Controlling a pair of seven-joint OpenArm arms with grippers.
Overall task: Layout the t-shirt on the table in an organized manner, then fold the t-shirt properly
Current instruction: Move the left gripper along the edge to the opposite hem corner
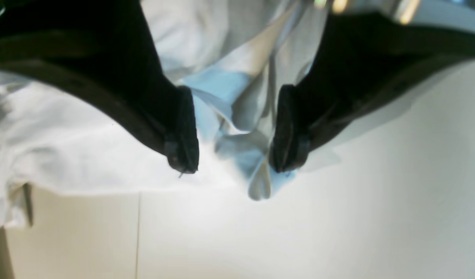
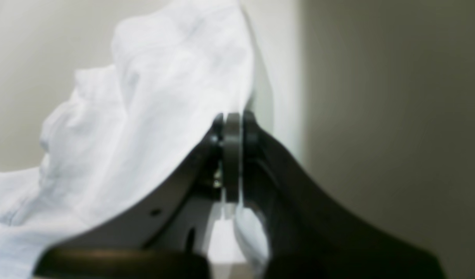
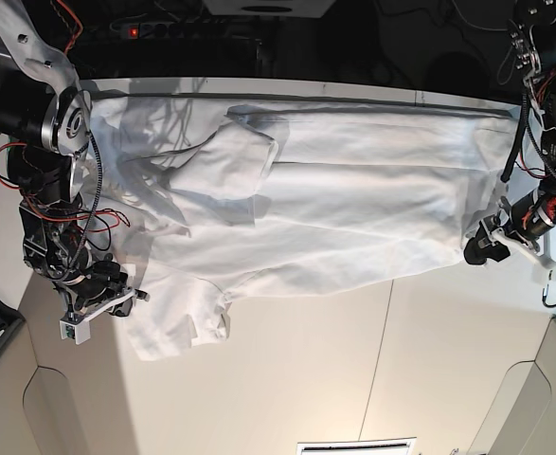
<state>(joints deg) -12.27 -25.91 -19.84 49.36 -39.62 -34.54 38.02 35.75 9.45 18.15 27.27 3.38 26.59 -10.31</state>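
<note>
The white t-shirt [image 3: 325,209] lies spread and wrinkled across the far half of the white table [image 3: 296,379], one sleeve folded over near the middle. My left gripper [image 3: 478,250] is at the shirt's right edge. In the left wrist view it [image 1: 233,167] is open, with a bunched fold of the shirt [image 1: 241,116] between its black fingers [image 1: 183,131]. My right gripper [image 3: 131,296] is at the shirt's near left corner. In the right wrist view it [image 2: 232,124] is shut on an edge of the shirt [image 2: 163,97], which drapes up and to the left.
A thin dark seam [image 3: 382,351] runs across the table toward the front. The front corners are cut out at the left [image 3: 55,408] and the right [image 3: 533,398]. Cables and electronics [image 3: 164,28] sit behind the far edge. A white vent-like piece [image 3: 358,445] is at the front edge.
</note>
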